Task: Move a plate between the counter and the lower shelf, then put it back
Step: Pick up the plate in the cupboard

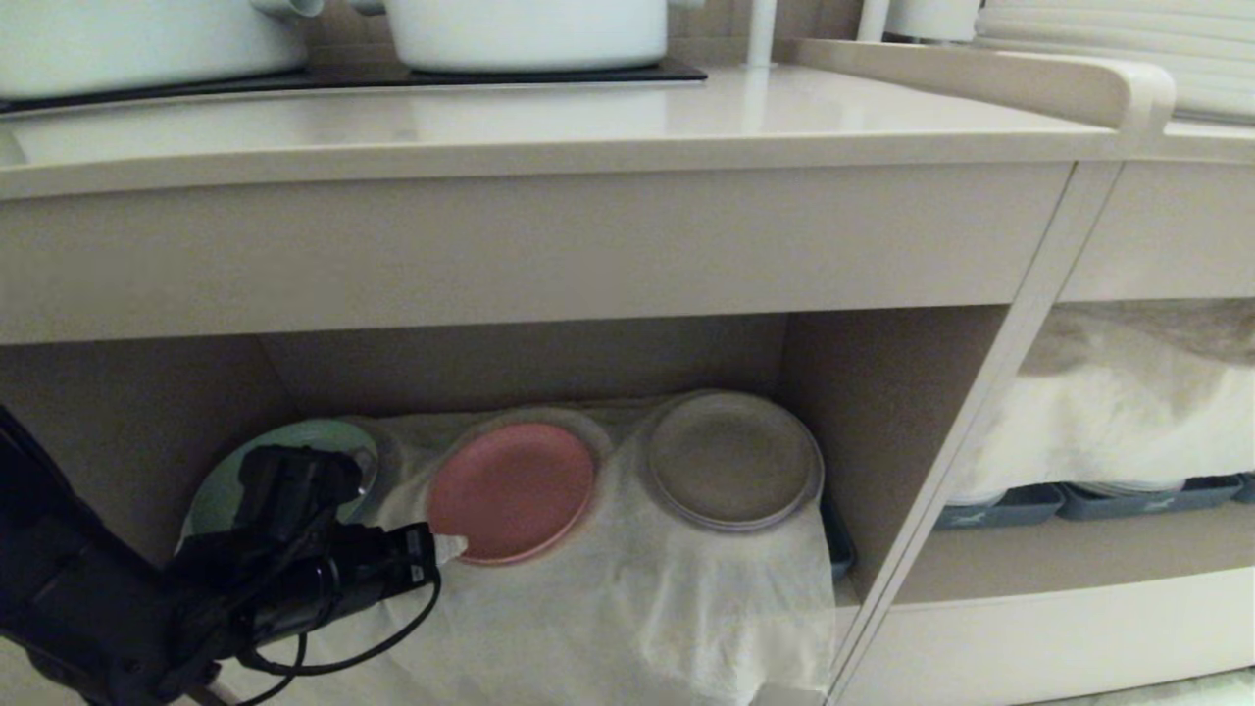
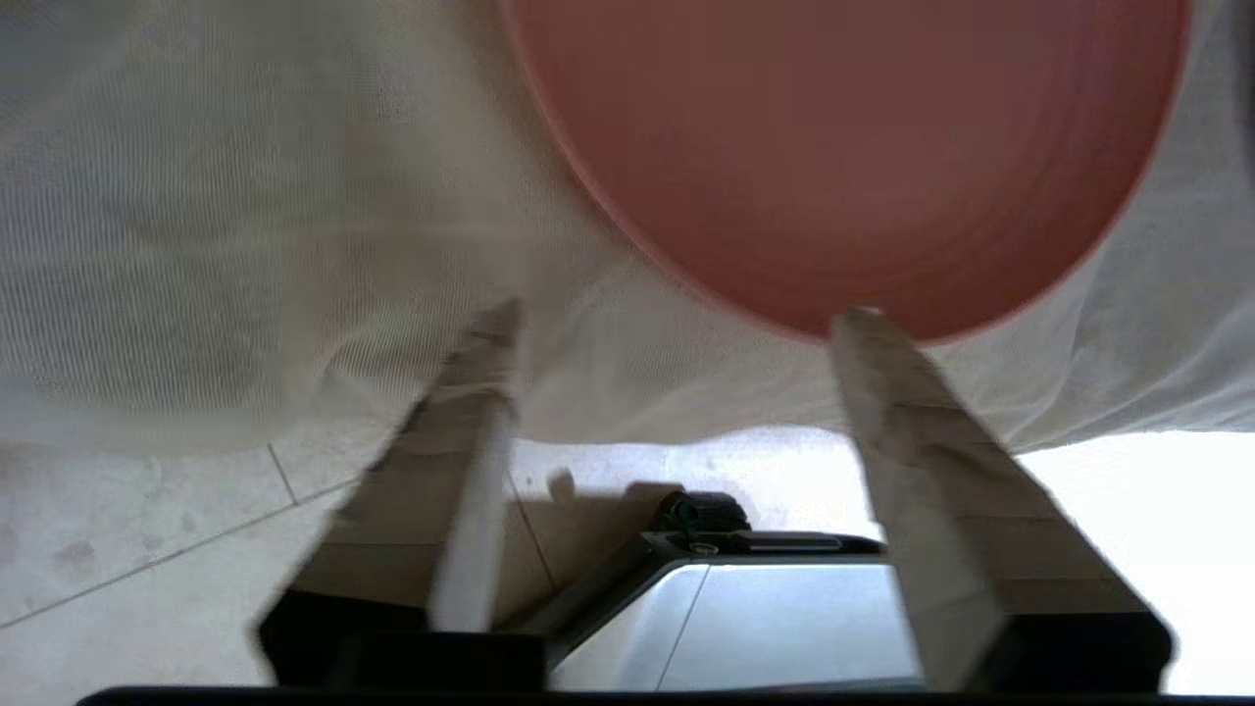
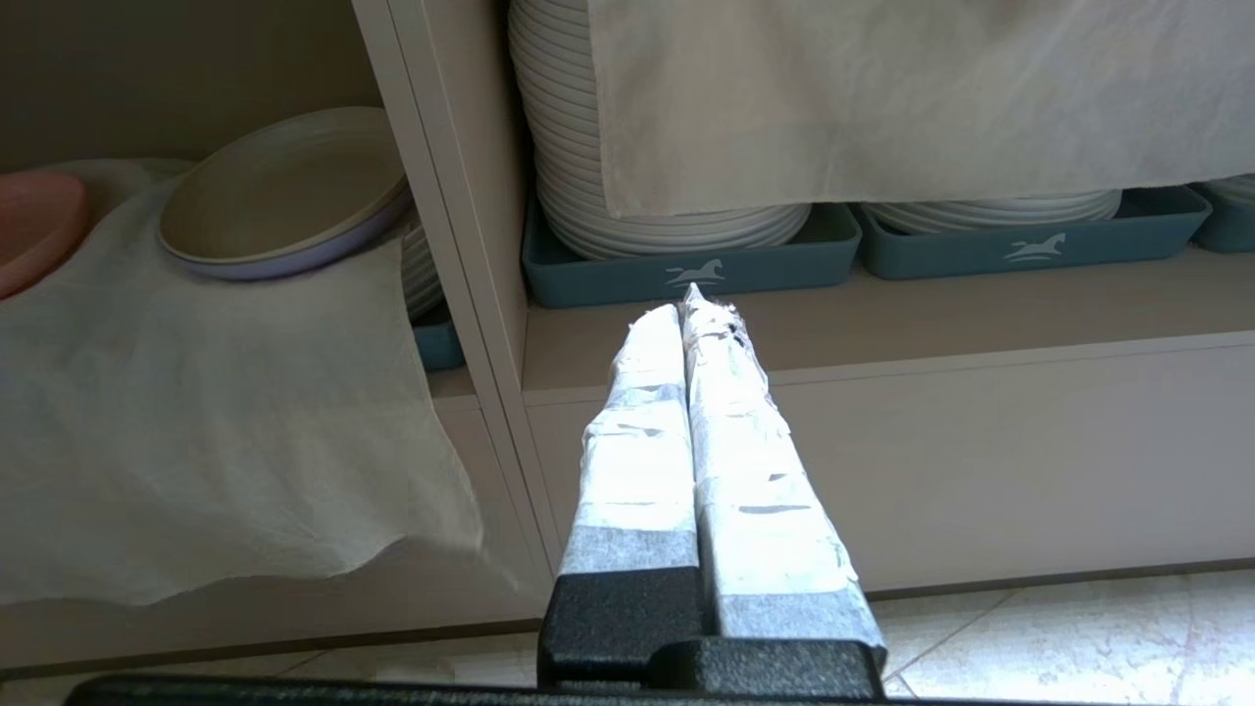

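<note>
The pink plate point(image 1: 512, 490) lies flat on the white cloth of the lower shelf point(image 1: 882, 412), between a green plate and a grey one. My left gripper point(image 1: 449, 547) is at the plate's front left edge, low in the shelf opening. In the left wrist view the left gripper point(image 2: 683, 319) is open, with only cloth between its fingers. One fingertip point(image 2: 865, 328) reaches the rim of the plate point(image 2: 853, 147). The counter point(image 1: 588, 118) runs above the shelf with no plate on it. My right gripper point(image 3: 686, 299) is shut and empty, parked before the neighbouring shelf. The plate's edge point(image 3: 34, 226) shows there too.
A green plate point(image 1: 221, 480) sits behind my left arm and a grey plate point(image 1: 733, 461) to the right of the pink one. Two white pots point(image 1: 529, 29) stand on the black hob point(image 1: 343, 76). Blue-grey trays point(image 3: 686, 265) of stacked white plates fill the right-hand shelf under a cloth.
</note>
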Available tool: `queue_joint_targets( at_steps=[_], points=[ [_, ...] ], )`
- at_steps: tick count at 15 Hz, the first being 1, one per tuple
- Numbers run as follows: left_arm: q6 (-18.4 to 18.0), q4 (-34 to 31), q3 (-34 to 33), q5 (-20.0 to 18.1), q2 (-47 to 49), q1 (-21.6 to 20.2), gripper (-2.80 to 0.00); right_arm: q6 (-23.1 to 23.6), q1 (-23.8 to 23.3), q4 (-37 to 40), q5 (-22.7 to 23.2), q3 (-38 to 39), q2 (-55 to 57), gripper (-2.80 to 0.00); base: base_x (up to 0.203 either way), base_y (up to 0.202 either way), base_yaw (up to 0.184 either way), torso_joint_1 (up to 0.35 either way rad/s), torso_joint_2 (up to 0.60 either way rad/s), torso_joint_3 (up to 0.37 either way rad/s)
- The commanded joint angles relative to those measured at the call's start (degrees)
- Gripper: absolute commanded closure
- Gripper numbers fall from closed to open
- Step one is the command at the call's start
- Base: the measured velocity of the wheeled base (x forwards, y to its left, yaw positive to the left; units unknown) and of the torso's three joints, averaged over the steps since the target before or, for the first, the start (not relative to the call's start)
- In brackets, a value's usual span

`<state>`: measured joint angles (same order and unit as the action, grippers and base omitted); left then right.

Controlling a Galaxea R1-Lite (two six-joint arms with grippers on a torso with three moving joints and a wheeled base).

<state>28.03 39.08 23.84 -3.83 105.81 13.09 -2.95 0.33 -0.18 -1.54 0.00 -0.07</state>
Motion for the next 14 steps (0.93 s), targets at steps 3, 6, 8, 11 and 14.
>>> queue_joint_targets(
  at_steps=[3, 6, 8, 11, 14],
  points=[
    [0.19, -0.72, 3.27, 0.13, 0.33, 0.02, -2.8, -0.04, 0.02, -0.02, -0.04, 0.0, 0.07, 0.0, 0.0, 0.0, 0.0, 0.0, 0.0, 0.0],
    [0.15, -5.34, 6.46, 1.71, 0.79, 0.48, -2.8, -0.04, 0.02, 0.01, -0.04, 0.0, 0.07, 0.0, 0.0, 0.0, 0.0, 0.0, 0.0, 0.0],
    [0.19, -6.74, 7.57, 1.98, 1.06, 0.71, -2.8, -0.04, 0.02, -0.04, -0.04, 0.0, 0.07, 0.0, 0.0, 0.0, 0.0, 0.0, 0.0, 0.0],
    [0.36, -6.65, 7.71, 2.07, 1.94, 1.28, -2.8, -0.04, 0.02, -0.02, -0.04, 0.0, 0.07, 0.0, 0.0, 0.0, 0.0, 0.0, 0.0, 0.0],
    [0.45, -6.47, 7.82, 3.71, 3.52, 1.53, -2.8, -0.04, 0.02, -0.08, -0.04, 0.0, 0.07, 0.0, 0.0, 0.0, 0.0, 0.0, 0.0, 0.0]
  ],
)
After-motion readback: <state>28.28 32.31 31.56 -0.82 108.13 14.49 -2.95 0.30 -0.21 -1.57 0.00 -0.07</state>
